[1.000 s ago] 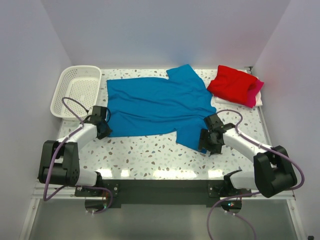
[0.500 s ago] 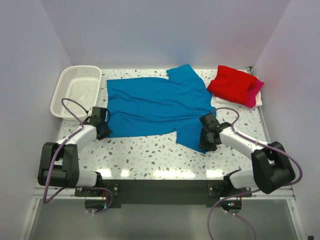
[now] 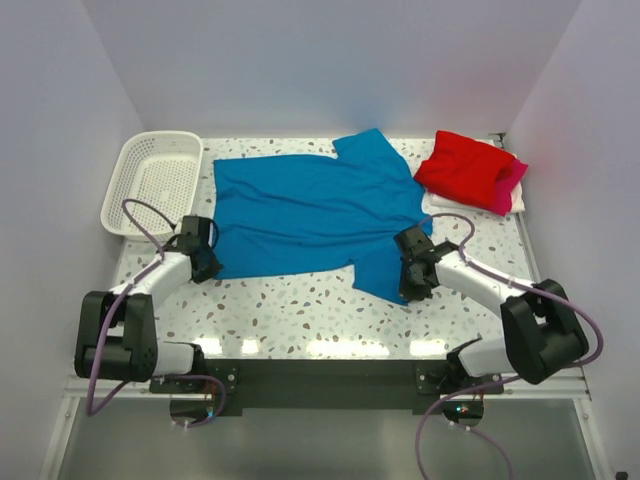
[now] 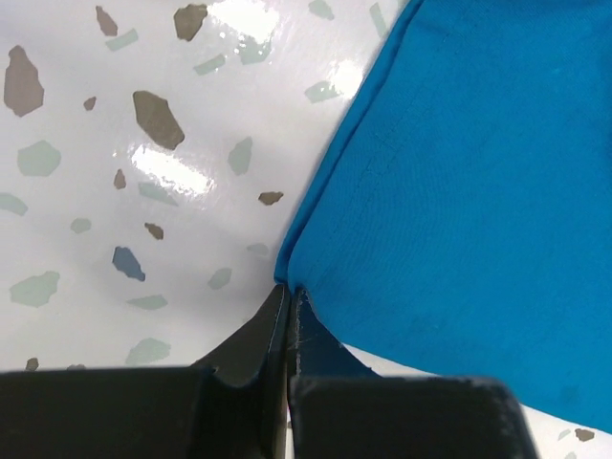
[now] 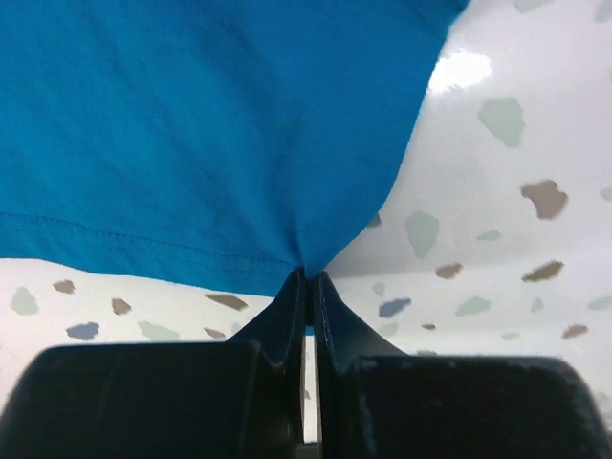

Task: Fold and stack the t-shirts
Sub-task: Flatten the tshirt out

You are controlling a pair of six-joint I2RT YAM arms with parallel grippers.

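The bright blue cloth t-shirt lies spread flat at the centre. The left gripper pinches its near-left corner and the right gripper its near-right sleeve tip. Both bites look thin, so an uneven lift could slip an edge free.

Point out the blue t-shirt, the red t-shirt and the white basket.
blue t-shirt (image 3: 300,210), top view, middle of its body.
red t-shirt (image 3: 460,168), top view, folded upper face.
white basket (image 3: 155,185), top view, bare mesh floor.

Plain pale lilac walls enclose a glossy speckled terrazzo table reflecting overhead light.
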